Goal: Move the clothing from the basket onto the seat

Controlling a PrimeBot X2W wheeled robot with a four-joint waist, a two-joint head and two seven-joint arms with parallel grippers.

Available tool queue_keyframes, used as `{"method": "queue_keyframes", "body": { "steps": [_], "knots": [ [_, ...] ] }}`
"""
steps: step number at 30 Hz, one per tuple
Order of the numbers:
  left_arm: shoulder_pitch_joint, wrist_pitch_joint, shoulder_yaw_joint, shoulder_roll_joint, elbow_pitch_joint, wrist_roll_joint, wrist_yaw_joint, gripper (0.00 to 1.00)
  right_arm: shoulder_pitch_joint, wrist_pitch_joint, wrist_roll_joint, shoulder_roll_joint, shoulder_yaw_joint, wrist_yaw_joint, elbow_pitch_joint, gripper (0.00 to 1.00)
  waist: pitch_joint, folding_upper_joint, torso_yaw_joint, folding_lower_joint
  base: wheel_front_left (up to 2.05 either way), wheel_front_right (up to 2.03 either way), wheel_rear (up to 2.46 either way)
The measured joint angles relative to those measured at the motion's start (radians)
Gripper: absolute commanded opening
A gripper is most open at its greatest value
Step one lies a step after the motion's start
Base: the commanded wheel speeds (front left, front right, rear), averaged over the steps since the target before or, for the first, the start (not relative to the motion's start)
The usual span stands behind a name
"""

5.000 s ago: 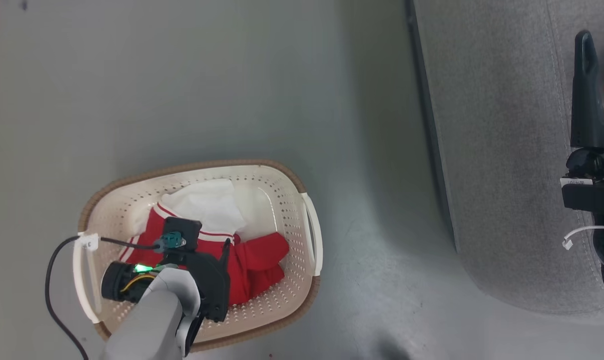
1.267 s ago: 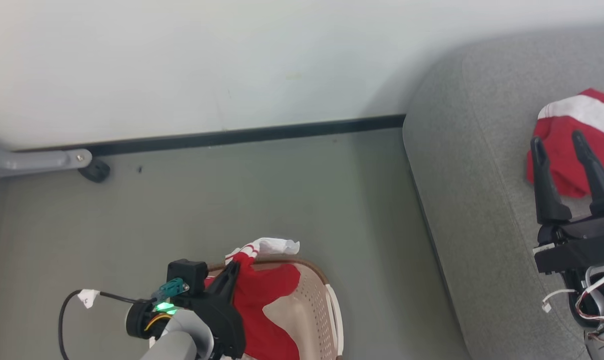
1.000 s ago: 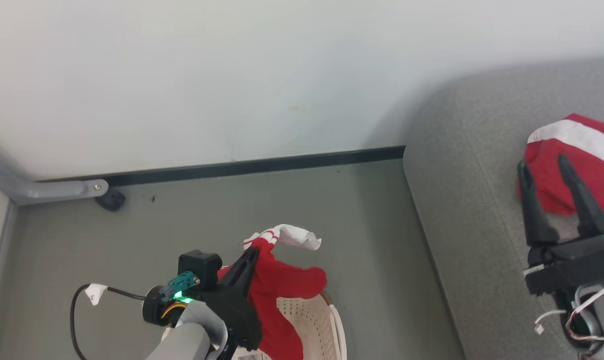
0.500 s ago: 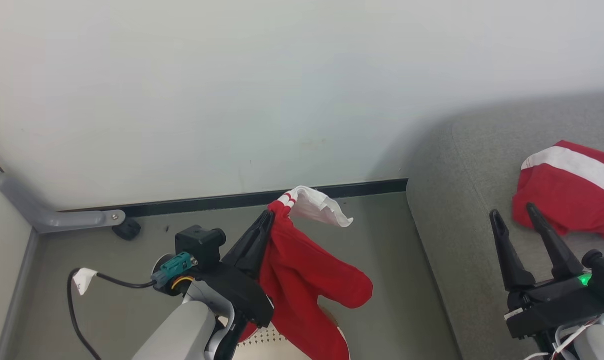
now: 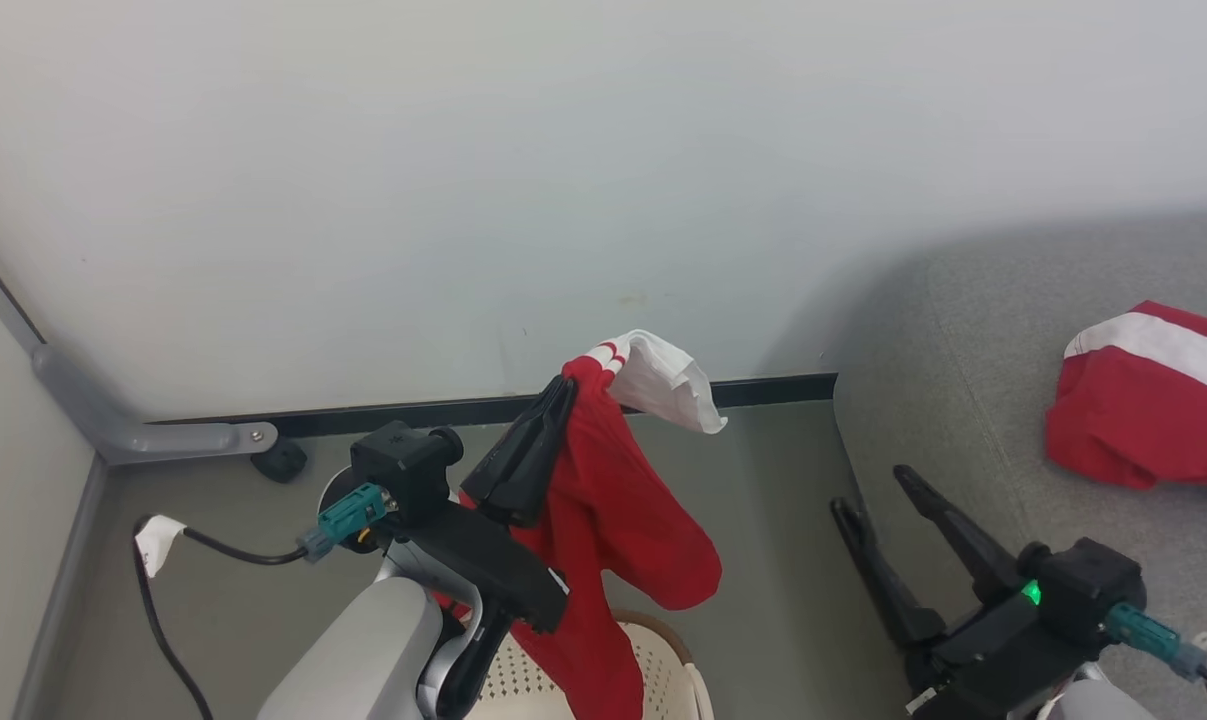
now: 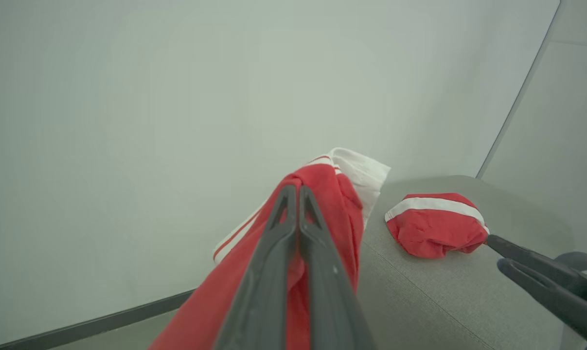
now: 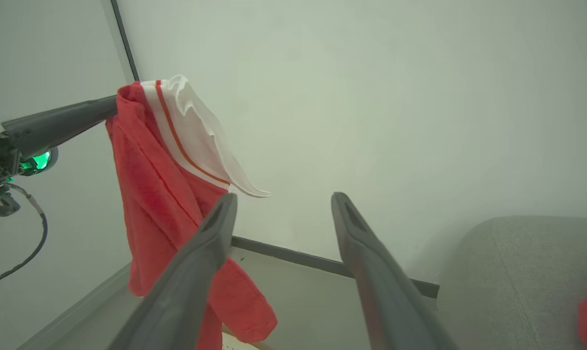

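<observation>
My left gripper (image 5: 566, 385) is shut on the collar end of a red garment with a white striped panel (image 5: 613, 520), which hangs free in the air above the cream basket (image 5: 663, 628) at the bottom edge. In the left wrist view the shut gripper (image 6: 293, 187) pinches that clothing (image 6: 332, 194). A second red garment with a white stripe (image 5: 1143, 410) lies on the grey seat (image 5: 963, 400). My right gripper (image 5: 871, 490) stands open and holds nothing at the seat's left edge; its own view has the gripper (image 7: 283, 197) next to the hanging cloth (image 7: 162, 194).
A pale wall with a black baseboard (image 5: 413, 410) runs close behind. A grey metal bracket (image 5: 153, 435) with a black foot (image 5: 281, 462) sits at the left corner. A black cable (image 5: 213, 550) trails from my left wrist. Grey floor lies between basket and seat.
The head camera has tilted up. My left gripper has lifted the red garment out of the basket and higher. My right gripper has swung left, away from the garment on the seat.
</observation>
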Motion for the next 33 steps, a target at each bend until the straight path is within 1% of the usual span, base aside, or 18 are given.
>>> {"method": "queue_keyframes", "body": {
  "steps": [5, 11, 16, 22, 25, 33],
  "knots": [
    [0.000, 0.018, -0.007, 0.000, -0.044, 0.001, 0.002, 0.00, -0.077, 0.001, 0.005, -0.007, 0.110, 0.000, 0.044, 1.00, 0.003, 0.0000, 0.012, 0.0000, 0.00, 0.00, 0.00],
    [-0.012, 0.043, -0.031, -0.011, -0.087, 0.001, 0.002, 0.00, -0.146, 0.019, 0.018, -0.030, 0.229, 0.000, 0.115, 1.00, 0.007, 0.0000, 0.037, 0.0000, 0.00, 0.00, 0.00],
    [-0.014, 0.062, -0.043, -0.012, -0.109, 0.002, 0.010, 0.00, -0.211, 0.028, 0.030, -0.032, 0.345, 0.000, 0.157, 1.00, 0.011, 0.0000, 0.061, 0.0001, 0.00, 0.00, 0.00],
    [-0.016, 0.079, -0.066, -0.023, -0.144, 0.002, 0.011, 0.00, -0.274, 0.044, 0.059, -0.031, 0.448, 0.000, 0.232, 1.00, 0.012, 0.0000, 0.085, 0.0001, 0.00, 0.00, 0.00],
    [-0.016, 0.088, -0.075, -0.025, -0.163, 0.002, 0.011, 0.00, -0.312, 0.045, 0.064, -0.019, 0.490, 0.000, 0.279, 1.00, 0.010, 0.0000, 0.096, 0.0001, 0.00, 0.00, 0.00],
    [-0.015, 0.107, -0.092, -0.026, -0.211, 0.002, 0.019, 0.00, -0.394, 0.044, 0.121, 0.048, 0.585, 0.001, 0.379, 1.00, 0.008, 0.0000, 0.120, 0.0001, 0.00, 0.00, 0.00]
  ]
}}
